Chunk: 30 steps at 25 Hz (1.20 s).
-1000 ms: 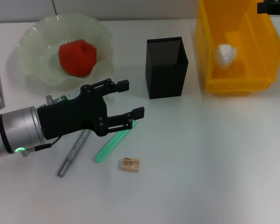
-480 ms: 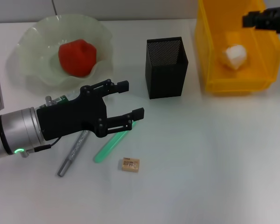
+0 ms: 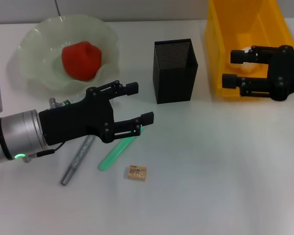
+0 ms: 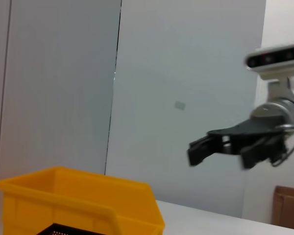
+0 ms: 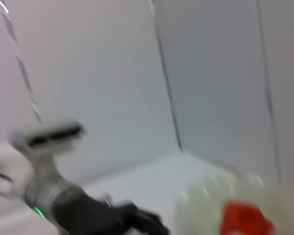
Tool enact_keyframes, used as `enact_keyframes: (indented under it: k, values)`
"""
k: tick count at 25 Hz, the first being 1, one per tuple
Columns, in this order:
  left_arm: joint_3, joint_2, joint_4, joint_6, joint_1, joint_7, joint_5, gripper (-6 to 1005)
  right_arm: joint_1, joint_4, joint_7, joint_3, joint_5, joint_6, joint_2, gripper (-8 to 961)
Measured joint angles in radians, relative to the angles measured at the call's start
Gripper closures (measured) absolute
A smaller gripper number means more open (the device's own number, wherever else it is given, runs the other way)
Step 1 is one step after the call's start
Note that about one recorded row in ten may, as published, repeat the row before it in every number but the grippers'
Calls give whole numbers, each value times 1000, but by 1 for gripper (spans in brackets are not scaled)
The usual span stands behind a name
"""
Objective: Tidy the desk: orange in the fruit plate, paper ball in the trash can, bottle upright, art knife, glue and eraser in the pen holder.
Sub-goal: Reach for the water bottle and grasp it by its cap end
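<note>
Left gripper (image 3: 138, 104), fingers spread wide and holding nothing, hovers over the counter (image 3: 220, 171) above a green glue stick (image 3: 116, 152) and a grey knife (image 3: 76, 160). Eraser (image 3: 136, 172) lies just beside them. Orange (image 3: 81, 60) sits in the fruit plate (image 3: 34, 44). Right gripper (image 3: 232, 68), fingers apart and empty, at the front wall of the trash can (image 3: 245, 29). Pen holder (image 3: 174, 71) stands between plate and can.

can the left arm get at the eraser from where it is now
Probably yes. The eraser lies in the open on the desk, apart from the green stick and the grey knife. The left gripper hovers just above and beside it with open fingers, and nothing sits between them.
</note>
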Motion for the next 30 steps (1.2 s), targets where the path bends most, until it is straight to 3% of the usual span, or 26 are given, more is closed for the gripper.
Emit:
enact_keyframes:
  k: [2,5,15,22,30]
  values:
    - [1,0,2,0,-1,0,0,200,-11,29,-44,-1,34,-12,0,353]
    - [2,-1,3,2,-5,0,0,200,-25,192,-255,5,109,-98,0,287]
    - [-1,-1,7,-6,-34,-13,-1,201,-21,577,-553,6,122,-133,1,213]
    - [6,0,73,-53,-55,-141,-16,201,-28,718,-629,29,123,-125,1,215]
    - [128,5,255,-155,-66,-353,9,202,-34,778,-647,40,124,-100,1,215]
